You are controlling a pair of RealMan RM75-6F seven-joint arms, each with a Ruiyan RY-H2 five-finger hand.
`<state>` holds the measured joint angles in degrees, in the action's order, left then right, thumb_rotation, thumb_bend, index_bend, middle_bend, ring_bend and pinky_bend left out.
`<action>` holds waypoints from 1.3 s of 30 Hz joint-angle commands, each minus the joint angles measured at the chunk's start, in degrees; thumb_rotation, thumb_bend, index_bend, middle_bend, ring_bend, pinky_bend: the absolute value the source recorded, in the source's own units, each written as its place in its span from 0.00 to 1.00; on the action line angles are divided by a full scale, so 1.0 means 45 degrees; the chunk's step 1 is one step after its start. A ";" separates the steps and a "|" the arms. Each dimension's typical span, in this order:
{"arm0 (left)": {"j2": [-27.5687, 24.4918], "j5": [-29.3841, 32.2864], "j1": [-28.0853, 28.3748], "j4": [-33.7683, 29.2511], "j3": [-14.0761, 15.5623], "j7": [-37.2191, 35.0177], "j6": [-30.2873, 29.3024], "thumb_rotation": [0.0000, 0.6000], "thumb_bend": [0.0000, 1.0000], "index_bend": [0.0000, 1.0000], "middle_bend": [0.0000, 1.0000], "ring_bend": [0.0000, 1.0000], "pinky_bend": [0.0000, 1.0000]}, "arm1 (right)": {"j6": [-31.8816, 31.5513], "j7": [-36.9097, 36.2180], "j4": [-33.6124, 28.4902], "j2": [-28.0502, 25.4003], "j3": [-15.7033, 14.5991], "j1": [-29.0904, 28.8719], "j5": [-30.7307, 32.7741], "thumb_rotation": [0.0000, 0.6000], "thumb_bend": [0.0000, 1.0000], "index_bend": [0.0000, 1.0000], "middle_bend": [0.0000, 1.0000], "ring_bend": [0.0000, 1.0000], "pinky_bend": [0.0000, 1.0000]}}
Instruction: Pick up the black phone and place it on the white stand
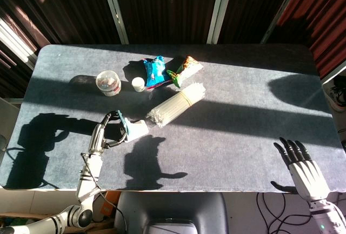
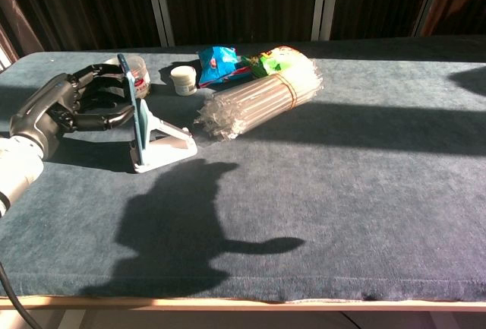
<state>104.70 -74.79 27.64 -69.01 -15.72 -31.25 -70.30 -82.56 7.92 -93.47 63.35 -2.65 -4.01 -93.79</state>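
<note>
The thin black phone (image 2: 135, 113) stands upright on the white plastic stand (image 2: 168, 145), the left hand (image 2: 72, 109) grasping it, while the right hand (image 1: 300, 167) hangs with fingers released.

You have no readable text here: printing on the blue snack packet (image 2: 219, 64) and the green packet (image 2: 267, 61) is too blurred.
</note>
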 commanded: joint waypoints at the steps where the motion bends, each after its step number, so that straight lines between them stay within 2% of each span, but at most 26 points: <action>1: 0.0088 -0.0099 0.0044 0.0177 0.0036 -0.0011 -0.0026 1.00 0.44 0.65 0.78 0.48 0.18 | -0.0013 -0.0017 0.0001 -0.0004 0.0008 0.0005 0.0004 1.00 0.24 0.00 0.00 0.00 0.00; 5: 0.0063 -0.0160 0.0073 0.0221 0.0094 -0.0153 0.0093 1.00 0.43 0.60 0.68 0.41 0.17 | -0.0021 -0.0025 0.0004 -0.0008 0.0010 0.0011 0.0008 1.00 0.24 0.00 0.00 0.00 0.00; 7: 0.0023 -0.0159 0.0091 0.0214 0.0123 -0.0142 0.0187 1.00 0.42 0.53 0.60 0.36 0.16 | -0.0018 -0.0027 0.0005 -0.0011 0.0008 0.0011 0.0005 1.00 0.24 0.00 0.00 0.00 0.00; 11: -0.0089 -0.0048 0.0131 0.0125 0.0164 -0.0138 0.0511 1.00 0.40 0.44 0.51 0.31 0.14 | -0.0025 -0.0023 0.0000 -0.0014 0.0010 0.0017 0.0007 1.00 0.24 0.00 0.00 0.00 0.00; 14: -0.0148 0.0021 0.0140 0.0054 0.0149 -0.0212 0.0650 1.00 0.37 0.34 0.42 0.27 0.12 | -0.0028 -0.0014 0.0002 -0.0014 0.0008 0.0022 0.0005 1.00 0.24 0.00 0.00 0.00 0.00; 19: -0.0189 0.0039 0.0152 0.0046 0.0122 -0.0317 0.0722 1.00 0.34 0.12 0.25 0.16 0.10 | -0.0016 0.0002 0.0011 -0.0008 0.0011 0.0016 0.0006 1.00 0.24 0.00 0.00 0.00 0.00; 27: -0.0213 -0.0014 0.0158 -0.0015 0.0141 -0.0317 0.0716 1.00 0.34 0.01 0.09 0.05 0.07 | -0.0075 -0.0051 0.0036 -0.0005 0.0015 0.0034 -0.0028 1.00 0.24 0.00 0.00 0.00 0.00; 30: -0.0315 -0.0135 0.0117 -0.0138 0.0200 -0.0324 0.0622 1.00 0.33 0.00 0.02 0.02 0.06 | -0.0069 -0.0034 0.0038 0.0002 0.0018 0.0029 -0.0031 1.00 0.24 0.00 0.00 0.00 0.00; 33: -0.0553 -0.0372 -0.0015 -0.0425 0.0325 -0.0383 0.0384 1.00 0.33 0.00 0.00 0.00 0.06 | -0.0057 -0.0010 0.0041 0.0011 0.0015 0.0027 -0.0033 1.00 0.24 0.00 0.00 0.00 0.00; 37: -0.1359 -0.1223 -0.0434 -0.0785 0.0780 -0.0402 -0.0463 1.00 0.33 0.00 0.00 0.00 0.04 | -0.0129 -0.0088 0.0050 -0.0019 0.0018 0.0055 -0.0047 1.00 0.24 0.00 0.00 0.00 0.00; 39: -0.2186 -0.1714 -0.0782 -0.1013 0.1123 -0.0133 -0.0982 1.00 0.33 0.00 0.00 0.00 0.03 | -0.0169 -0.0124 0.0059 -0.0032 0.0023 0.0078 -0.0038 1.00 0.24 0.00 0.00 0.00 0.00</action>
<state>98.51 -79.89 25.94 -72.25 -12.48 -32.80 -72.00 -83.32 7.36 -93.22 63.21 -2.56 -3.67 -93.96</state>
